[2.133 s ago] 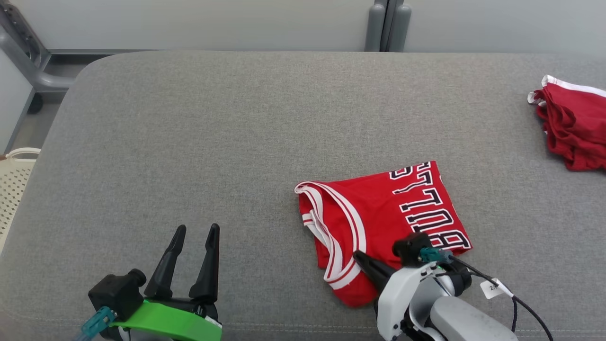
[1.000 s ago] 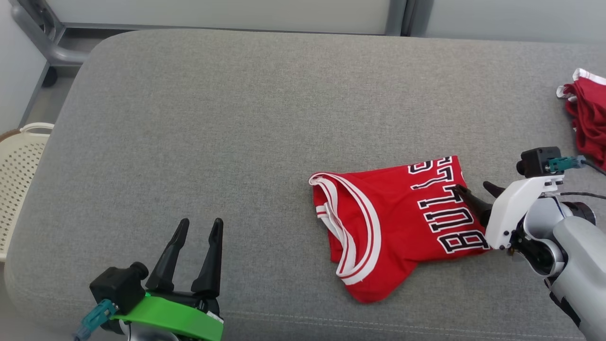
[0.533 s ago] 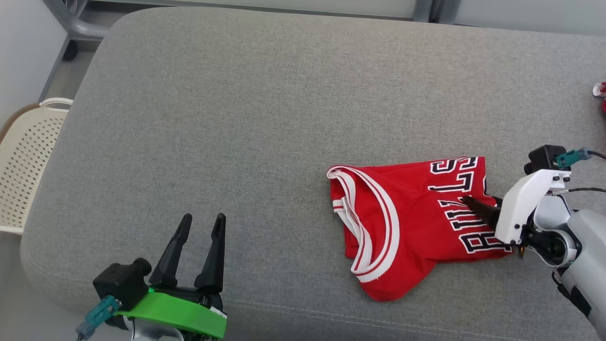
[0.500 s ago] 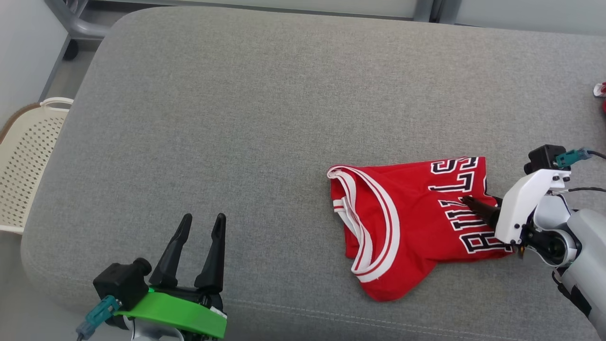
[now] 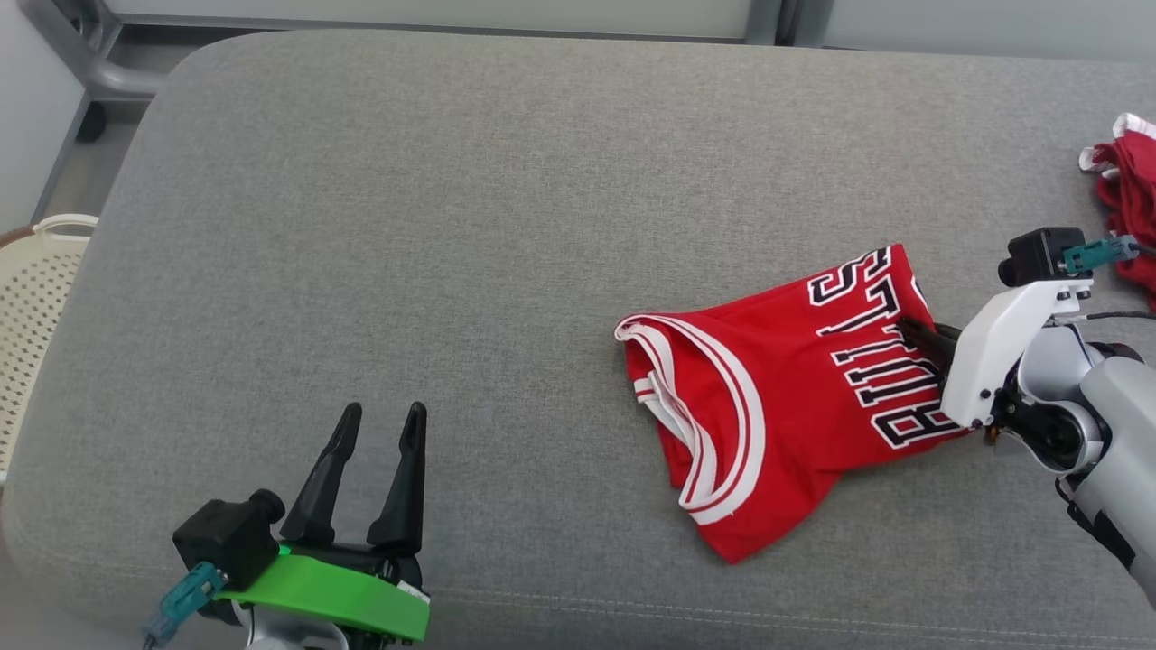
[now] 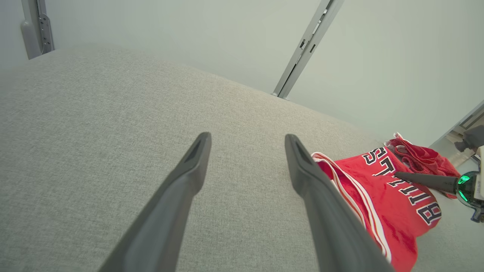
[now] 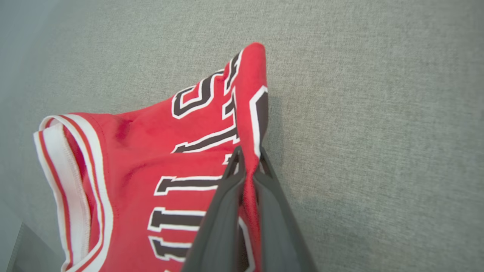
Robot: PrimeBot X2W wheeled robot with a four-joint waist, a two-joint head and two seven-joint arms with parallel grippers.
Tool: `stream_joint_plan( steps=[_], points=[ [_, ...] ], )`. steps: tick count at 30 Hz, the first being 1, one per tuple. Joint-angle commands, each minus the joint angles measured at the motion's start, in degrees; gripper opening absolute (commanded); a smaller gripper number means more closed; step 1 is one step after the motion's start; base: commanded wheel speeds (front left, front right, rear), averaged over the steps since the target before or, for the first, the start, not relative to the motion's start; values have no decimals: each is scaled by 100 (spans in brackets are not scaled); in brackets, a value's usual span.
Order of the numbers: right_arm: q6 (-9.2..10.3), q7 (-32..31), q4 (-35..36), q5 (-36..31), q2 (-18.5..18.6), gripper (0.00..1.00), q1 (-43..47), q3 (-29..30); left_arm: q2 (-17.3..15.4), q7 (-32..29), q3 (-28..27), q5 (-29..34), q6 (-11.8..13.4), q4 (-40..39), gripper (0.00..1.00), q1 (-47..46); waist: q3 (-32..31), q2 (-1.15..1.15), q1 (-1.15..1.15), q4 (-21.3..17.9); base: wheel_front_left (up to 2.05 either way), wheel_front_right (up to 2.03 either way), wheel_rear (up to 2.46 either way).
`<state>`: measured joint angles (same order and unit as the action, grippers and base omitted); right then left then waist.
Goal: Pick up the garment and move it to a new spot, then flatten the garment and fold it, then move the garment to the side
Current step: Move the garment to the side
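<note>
right hand (image 7: 247,163): clenched on the red jersey (image 5: 786,406), at its right edge | left hand (image 5: 379,422): released, holds nothing, above front-left corner of the grey cushion (image 5: 452,226)

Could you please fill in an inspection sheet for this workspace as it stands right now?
Surface: grey upholstered cushion, seam along the near edge.
Job's things: red Bulls jersey, folded, lying right of centre, right edge pinched.
Clutter: second red garment, bunched at the far right.
Tools: left tool open, over bare cushion; right tool shut on the jersey's edge.
Cables: black cable by the right wrist.
Surroundings: cream perforated basket at left; grey metal frame behind.
</note>
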<state>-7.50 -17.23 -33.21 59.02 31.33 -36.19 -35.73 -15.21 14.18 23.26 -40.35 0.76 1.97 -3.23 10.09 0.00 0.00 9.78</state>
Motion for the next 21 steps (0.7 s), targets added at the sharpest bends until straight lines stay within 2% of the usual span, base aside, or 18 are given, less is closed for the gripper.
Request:
stream_joint_plan(
  steps=[1,14,21],
  points=[
    [3,36,23,-18,79,0,-105,-6,-6,12,-7,8,-4,0,100,-10,-59,0,0,-169,0,0,0],
    [3,-55,19,-239,409,0,-546,140,32,-9,82,29,-31,3,100,-44,-196,0,0,-892,0,0,0],
    [3,-106,107,-393,406,0,-620,280,22,-31,137,68,-36,-13,100,-139,-239,0,0,-1414,0,0,0]
  ],
)
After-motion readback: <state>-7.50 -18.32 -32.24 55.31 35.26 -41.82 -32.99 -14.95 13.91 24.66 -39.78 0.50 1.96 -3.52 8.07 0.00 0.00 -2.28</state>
